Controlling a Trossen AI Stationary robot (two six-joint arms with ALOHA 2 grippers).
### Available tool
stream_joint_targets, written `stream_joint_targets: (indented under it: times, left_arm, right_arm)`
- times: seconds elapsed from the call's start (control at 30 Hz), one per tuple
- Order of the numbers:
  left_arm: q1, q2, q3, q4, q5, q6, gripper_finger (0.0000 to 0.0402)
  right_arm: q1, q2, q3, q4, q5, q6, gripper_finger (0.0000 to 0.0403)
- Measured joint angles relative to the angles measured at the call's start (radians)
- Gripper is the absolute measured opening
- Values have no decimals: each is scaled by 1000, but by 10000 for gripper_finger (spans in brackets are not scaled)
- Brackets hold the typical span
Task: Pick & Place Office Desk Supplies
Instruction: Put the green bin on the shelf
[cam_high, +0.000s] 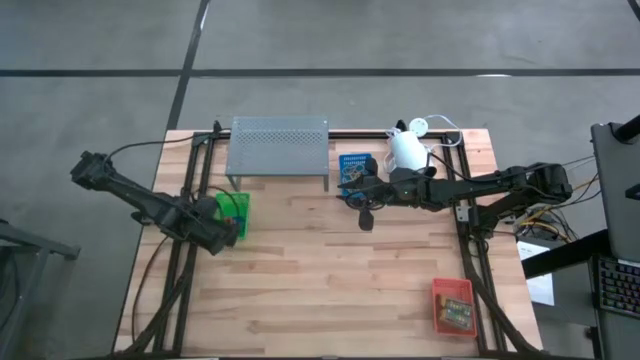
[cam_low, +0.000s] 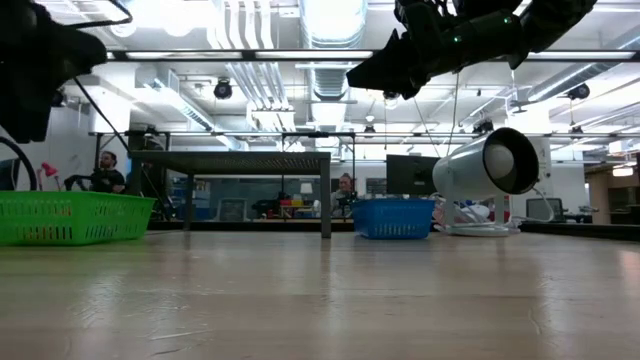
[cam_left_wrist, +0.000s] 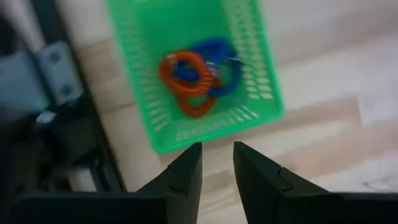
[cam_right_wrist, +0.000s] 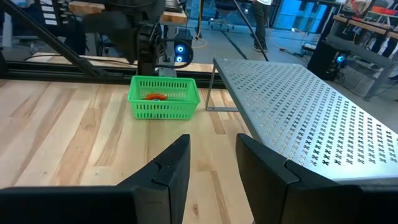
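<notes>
Left gripper (cam_left_wrist: 216, 163) hangs over the near edge of the green tray (cam_high: 233, 209) at desk left, jaws slightly apart and empty; red and blue loops (cam_left_wrist: 198, 76) lie inside the tray. Right gripper (cam_right_wrist: 211, 155) is raised near the blue tray (cam_high: 353, 167), jaws apart, empty. Judgement: lift clear before swinging away, so the tray rim isn't snagged.

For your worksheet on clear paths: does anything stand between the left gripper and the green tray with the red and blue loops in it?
Nothing visible does. The left gripper hangs just off one end of the green tray, its fingers parted and empty. Only bare wooden table lies between them. The red and blue loops lie uncovered inside the tray.
</notes>
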Motion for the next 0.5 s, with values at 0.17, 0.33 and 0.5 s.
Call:
stream_joint_targets:
  times: [0.17, 0.33, 0.5]
  left_arm:
    - [7, -11, 0, -47, -8, -117, 98]
    - [76, -25, 0, -70, -13, -117, 110]
    - [175, -18, -1, -70, -5, -57, 172]
  right_arm:
    - [0, 0, 0, 0, 0, 0, 127]
    - [0, 0, 0, 0, 0, 0, 127]
    - [0, 0, 0, 0, 0, 0, 127]
